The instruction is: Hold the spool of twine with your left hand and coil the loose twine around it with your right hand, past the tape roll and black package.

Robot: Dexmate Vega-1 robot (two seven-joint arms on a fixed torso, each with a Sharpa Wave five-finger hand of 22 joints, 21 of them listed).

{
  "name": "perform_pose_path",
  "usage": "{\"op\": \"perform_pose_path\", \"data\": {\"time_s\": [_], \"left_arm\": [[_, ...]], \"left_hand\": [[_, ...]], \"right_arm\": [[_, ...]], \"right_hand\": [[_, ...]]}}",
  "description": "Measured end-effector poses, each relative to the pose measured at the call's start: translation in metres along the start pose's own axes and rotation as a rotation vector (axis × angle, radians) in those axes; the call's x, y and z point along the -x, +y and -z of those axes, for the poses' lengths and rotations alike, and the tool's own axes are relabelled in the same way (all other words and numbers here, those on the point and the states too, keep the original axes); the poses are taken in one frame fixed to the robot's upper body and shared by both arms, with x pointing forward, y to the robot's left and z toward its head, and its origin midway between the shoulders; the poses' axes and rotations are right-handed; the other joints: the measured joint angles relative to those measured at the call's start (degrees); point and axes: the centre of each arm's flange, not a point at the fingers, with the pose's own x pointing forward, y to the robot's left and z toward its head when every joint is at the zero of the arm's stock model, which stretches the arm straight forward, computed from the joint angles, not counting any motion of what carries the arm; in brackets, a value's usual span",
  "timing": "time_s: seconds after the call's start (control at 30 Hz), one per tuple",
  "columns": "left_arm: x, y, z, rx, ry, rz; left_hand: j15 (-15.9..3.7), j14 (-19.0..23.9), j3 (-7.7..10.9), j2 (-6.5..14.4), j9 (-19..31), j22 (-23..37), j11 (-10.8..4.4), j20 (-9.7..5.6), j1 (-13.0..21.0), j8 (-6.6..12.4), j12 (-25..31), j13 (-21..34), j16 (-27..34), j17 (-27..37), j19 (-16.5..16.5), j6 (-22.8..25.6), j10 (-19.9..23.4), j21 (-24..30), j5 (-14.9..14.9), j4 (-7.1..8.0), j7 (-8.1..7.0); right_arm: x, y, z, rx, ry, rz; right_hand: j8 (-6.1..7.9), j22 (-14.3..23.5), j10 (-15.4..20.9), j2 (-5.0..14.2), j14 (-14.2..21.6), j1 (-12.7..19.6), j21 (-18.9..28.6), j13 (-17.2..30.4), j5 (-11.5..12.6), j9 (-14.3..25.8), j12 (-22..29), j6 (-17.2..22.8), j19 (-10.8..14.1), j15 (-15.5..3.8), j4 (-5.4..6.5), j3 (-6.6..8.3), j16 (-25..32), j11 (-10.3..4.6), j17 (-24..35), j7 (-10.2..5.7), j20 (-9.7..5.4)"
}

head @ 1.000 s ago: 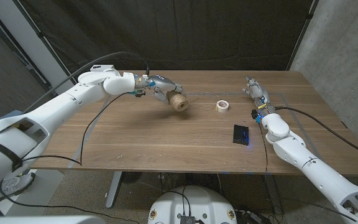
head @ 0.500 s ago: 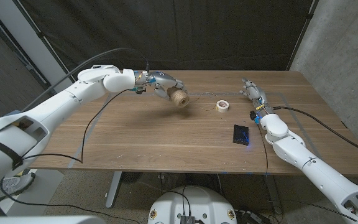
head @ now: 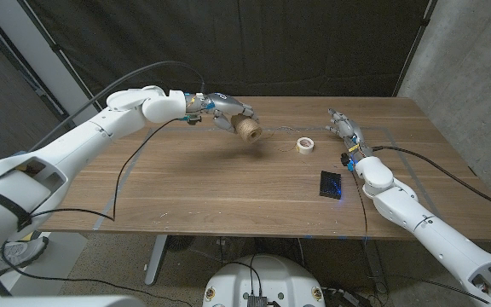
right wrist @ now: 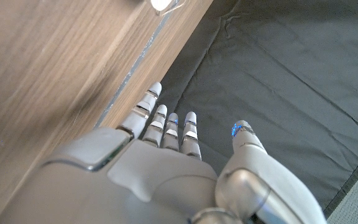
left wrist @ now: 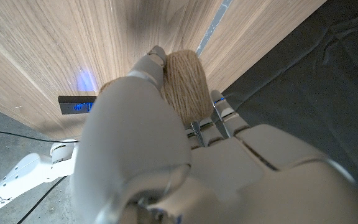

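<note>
The left hand [head: 222, 113] grips the spool of twine [head: 247, 130] above the far middle part of the wooden table [head: 228, 188], to the left of the tape roll [head: 305, 146]. In the left wrist view the fingers [left wrist: 151, 68] wrap around the pale wound twine of the spool [left wrist: 185, 84], with the thumb on one side and the other fingers on the opposite side. A thin strand of loose twine [head: 278, 143] runs from the spool across the wood toward the tape roll. The tape roll, white and lying flat, sits right of the spool, well apart from it. The black package [head: 332, 184] lies nearer the table's front edge than the tape roll and a little to its right. The right hand [head: 345, 128] is just right of the tape roll, near the far side of the table; in the right wrist view its fingers [right wrist: 166, 127] are straight and spread, holding nothing, reaching past the table edge toward the dark curtain [right wrist: 278, 74].
</note>
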Motion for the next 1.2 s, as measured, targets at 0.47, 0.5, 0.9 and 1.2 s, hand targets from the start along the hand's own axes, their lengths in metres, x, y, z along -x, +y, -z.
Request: {"op": "perform_pose_path", "data": {"time_s": [0.47,0.5,0.9,1.2], "left_arm": [[-0.001,0.009,-0.003,0.000,0.001,-0.014],[-0.001,0.009,-0.003,0.001,0.002,-0.014],[-0.001,0.016,-0.005,0.005,0.002,-0.025],[-0.002,0.020,-0.005,0.007,0.000,-0.030]], "left_hand": [[0.00,0.0,0.00,0.1,0.3,0.0,0.00,0.00,-0.1,0.00,0.0,0.3,0.0,0.0,0.0,0.0,0.0,0.0,0.0,0.00,0.00],[0.00,0.0,0.00,0.1,0.3,0.0,0.04,0.00,-0.1,0.00,0.0,0.3,0.0,0.0,0.0,0.0,0.0,0.0,0.0,0.00,0.00],[0.00,0.0,-0.24,0.5,0.5,0.0,0.20,-0.22,-0.6,0.00,0.0,0.3,-0.1,0.0,-0.2,0.0,-0.2,0.2,0.0,0.23,0.00],[0.00,0.0,-0.23,0.5,0.6,0.0,0.20,-0.21,-0.6,0.00,0.0,0.4,-0.1,0.0,-0.2,0.0,-0.2,0.2,0.0,0.23,0.00]], "right_arm": [[0.005,0.003,-0.001,0.022,0.002,-0.020],[0.006,0.003,-0.001,0.022,0.002,-0.021],[0.006,0.011,-0.003,0.056,-0.003,-0.043],[0.004,0.017,-0.005,0.068,-0.002,-0.064]], "right_hand": [[-0.01,0.0,1.9,-0.17,0.9,1.2,0.0,0.0,0.0,0.3,0.3,1.4,0.4,-0.51,-1.20,0.24,0.2,0.09,-0.2,-0.82,-0.41],[-0.01,0.0,1.9,-0.31,0.9,1.4,0.0,0.0,0.0,0.3,0.3,1.6,0.4,-0.51,-1.51,0.25,0.2,0.09,-0.2,-0.96,-0.41],[0.30,0.0,3.7,-0.59,2.2,4.4,0.0,0.0,0.0,0.3,0.6,3.3,1.3,-1.58,-3.58,0.87,0.2,-1.17,-0.4,-2.68,-0.51],[0.30,0.0,4.4,-0.70,2.9,5.8,0.0,0.2,-0.2,0.3,0.5,3.7,1.6,-2.06,-4.50,1.19,0.2,-1.85,-0.4,-3.09,-0.82]]}}
